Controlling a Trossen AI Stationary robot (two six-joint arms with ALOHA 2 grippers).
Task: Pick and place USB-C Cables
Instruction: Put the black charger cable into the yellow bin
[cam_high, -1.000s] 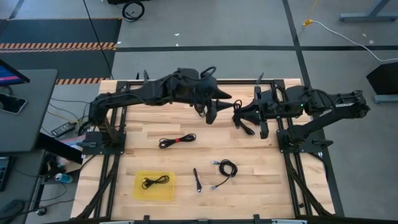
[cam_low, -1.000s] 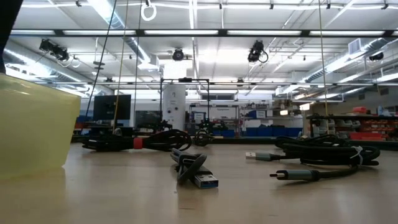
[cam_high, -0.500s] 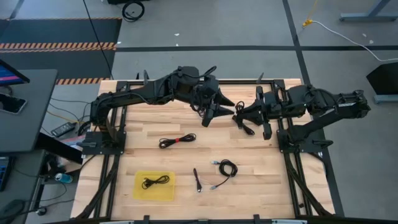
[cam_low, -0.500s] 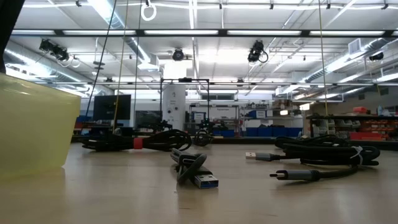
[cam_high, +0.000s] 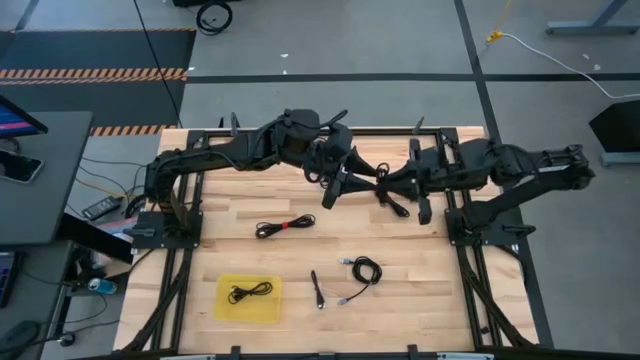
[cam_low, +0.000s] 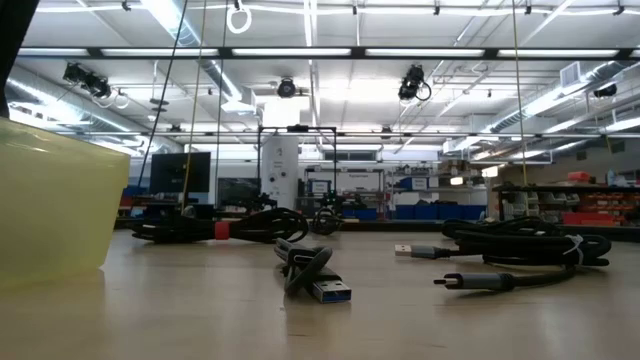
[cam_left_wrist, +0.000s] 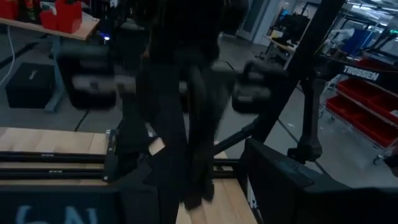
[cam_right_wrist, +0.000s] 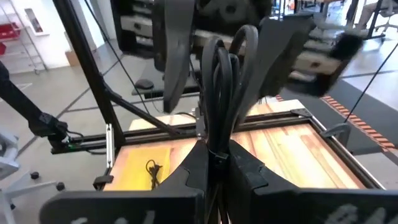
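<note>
My right gripper (cam_high: 382, 186) is over the far middle of the table, shut on a bundled black USB-C cable (cam_right_wrist: 225, 87). My left gripper (cam_high: 335, 190) meets it from the left and is open. In the right wrist view its two fingers (cam_right_wrist: 174, 56) stand either side of the bundle's looped end (cam_right_wrist: 239, 38), apart from it. Other cables lie on the table: one with a red tie (cam_high: 285, 226), a coiled one (cam_high: 363, 270), a short one (cam_high: 317, 288), and one inside the yellow tray (cam_high: 225, 310). My right gripper pinches the cable bundle between its two fingers at the bundle's tied end (cam_right_wrist: 217, 154), coming level from the table's right. The bundle sticks out past the fingertips toward the left gripper, lifted clear of the table.
The low view shows the yellow tray's wall (cam_low: 55, 210), the red-tied cable (cam_low: 215, 228), the short cable with a USB plug (cam_low: 312, 275) and the coiled cable (cam_low: 530, 245) on the wood. Black frame rails run along the table's edges.
My left gripper has turned at the wrist and shifted slightly toward the near edge, while my right gripper has stayed almost still with the cable, so the two now stand closer together. The cables on the table have not moved.
</note>
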